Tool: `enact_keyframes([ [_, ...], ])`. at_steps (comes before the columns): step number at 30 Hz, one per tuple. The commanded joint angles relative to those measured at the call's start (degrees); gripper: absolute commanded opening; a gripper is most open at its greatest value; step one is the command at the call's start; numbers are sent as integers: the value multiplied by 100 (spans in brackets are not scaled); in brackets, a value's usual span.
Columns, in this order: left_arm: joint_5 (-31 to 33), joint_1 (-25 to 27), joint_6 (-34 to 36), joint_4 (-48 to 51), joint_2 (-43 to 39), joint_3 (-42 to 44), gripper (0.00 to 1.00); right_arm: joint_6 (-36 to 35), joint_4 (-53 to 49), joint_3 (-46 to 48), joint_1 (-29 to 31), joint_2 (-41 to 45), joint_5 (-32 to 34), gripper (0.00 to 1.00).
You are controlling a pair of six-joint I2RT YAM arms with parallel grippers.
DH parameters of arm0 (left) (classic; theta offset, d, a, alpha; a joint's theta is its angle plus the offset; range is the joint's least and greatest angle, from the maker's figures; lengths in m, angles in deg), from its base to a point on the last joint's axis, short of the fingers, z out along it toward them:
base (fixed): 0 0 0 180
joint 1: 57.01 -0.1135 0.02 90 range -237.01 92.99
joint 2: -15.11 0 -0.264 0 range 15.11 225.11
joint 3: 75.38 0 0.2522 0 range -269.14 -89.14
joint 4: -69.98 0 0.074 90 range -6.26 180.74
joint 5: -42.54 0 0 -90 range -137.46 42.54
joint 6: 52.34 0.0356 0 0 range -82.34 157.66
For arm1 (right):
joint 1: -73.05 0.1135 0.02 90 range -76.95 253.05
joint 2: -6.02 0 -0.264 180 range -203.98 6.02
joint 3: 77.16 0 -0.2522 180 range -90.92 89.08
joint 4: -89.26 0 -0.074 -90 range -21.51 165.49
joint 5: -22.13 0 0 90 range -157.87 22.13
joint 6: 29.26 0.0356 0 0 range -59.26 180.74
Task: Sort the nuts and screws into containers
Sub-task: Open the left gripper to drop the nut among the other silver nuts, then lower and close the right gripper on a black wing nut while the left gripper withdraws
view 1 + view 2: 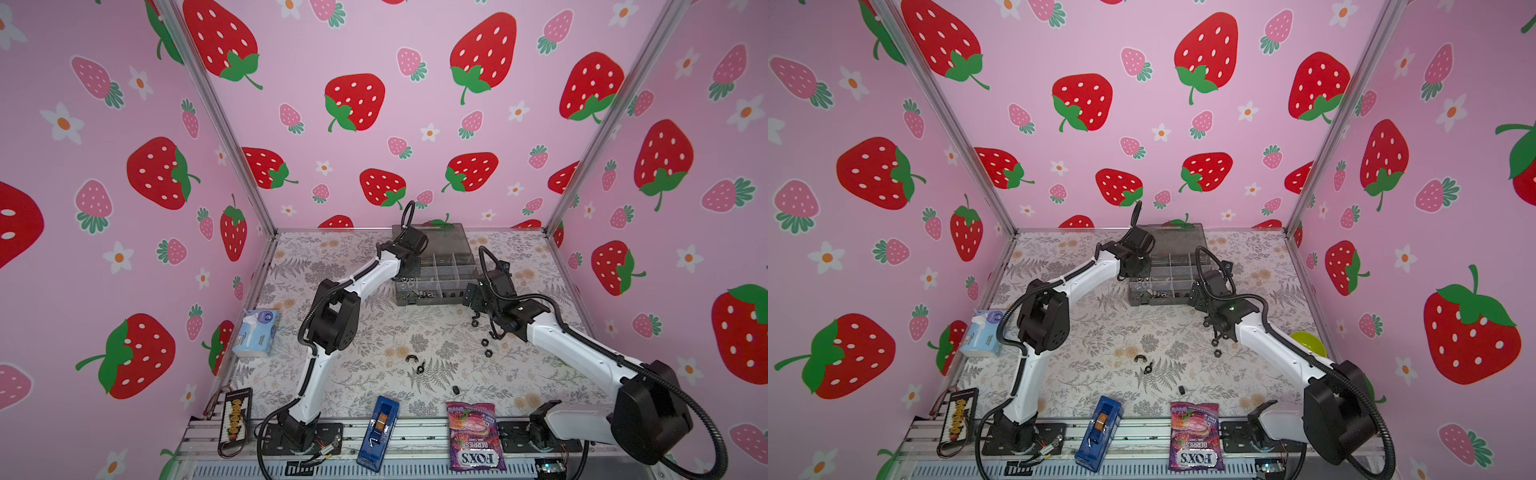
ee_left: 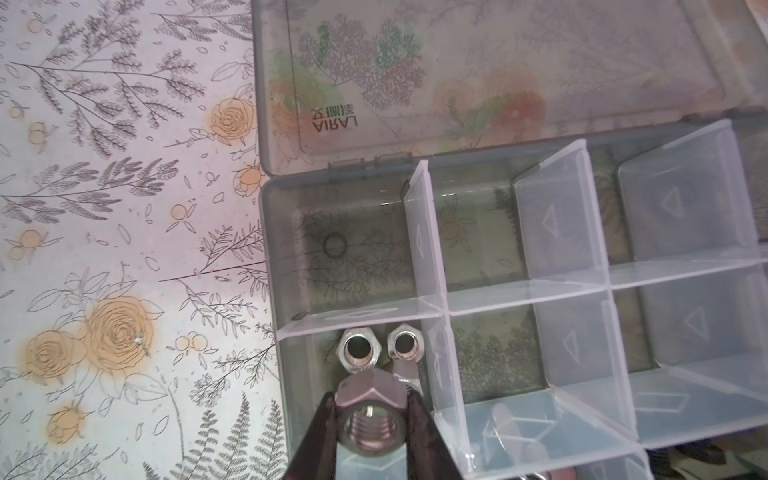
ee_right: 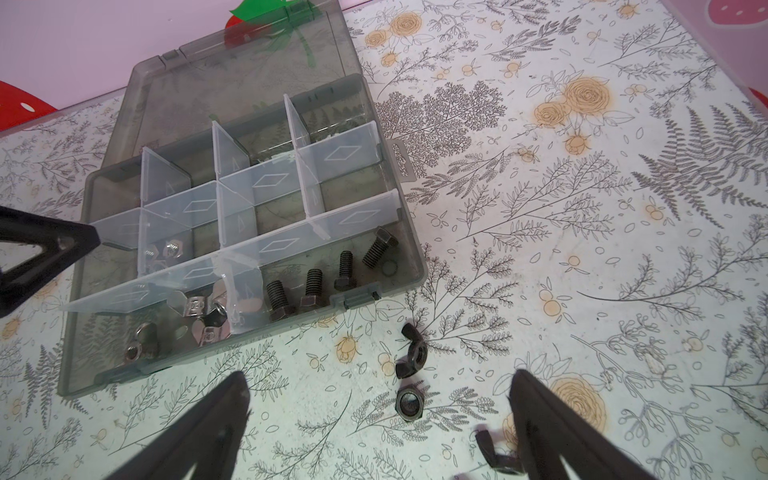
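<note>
While a silver hex nut (image 2: 365,390) is being clamped by the left gripper (image 2: 371,432) over the organiser box's (image 2: 270,249) 9 o'clock cell (image 2: 299,365), the right gripper (image 3: 379,376) is being held wide open. Black nuts (image 1: 484,341) are being left loose at the table's (image 1: 374,316) 3 o'clock.

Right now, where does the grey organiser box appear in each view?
Top view: organiser box, far centre of table.
Top view: the same place.
Left wrist: close up, under the held silver nut.
Right wrist: whole, beyond the open right gripper.
Shared landmark: its open lid.
</note>
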Motion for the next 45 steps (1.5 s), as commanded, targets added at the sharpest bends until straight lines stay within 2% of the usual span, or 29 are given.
enact_keyframes([
  [1, -153, -35, 13, 94, 71, -335, 24, 110, 1, 82, -16, 104, -30, 100],
  [9, -257, -40, -28, 116, 172, -361, 38, 89, -161, 160, 63, 122, -84, 100],
  [14, -318, -40, -63, 126, 125, -341, 43, 100, -201, 223, 119, 131, -122, 100],
  [17, -345, -30, -127, 12, -109, -123, 44, 100, -323, 232, 192, 120, -203, 100],
  [22, -311, -30, -209, -259, -850, 537, 54, 140, -490, 223, 501, 76, -315, 97],
  [25, -218, -34, -297, -419, -1401, 1048, 67, 201, -623, 209, 795, 11, -466, 92],
  [29, -83, -42, -454, -636, -2157, 1882, 96, 276, -887, 105, 1275, -164, -668, 84],
  [30, -49, -38, -492, -698, -2335, 2078, 100, 283, -940, 79, 1402, -214, -696, 83],
  [39, 394, -122, -926, -929, -3715, 3727, 99, -260, -829, -121, 2414, -801, -1086, 72],
  [42, 480, -249, -1195, -991, -4155, 4224, 99, -479, -838, -237, 2679, -1025, -1140, 65],
  [45, 611, -407, -1456, -1076, -4648, 4746, 99, -716, -836, -371, 2923, -1231, -1198, 61],
])
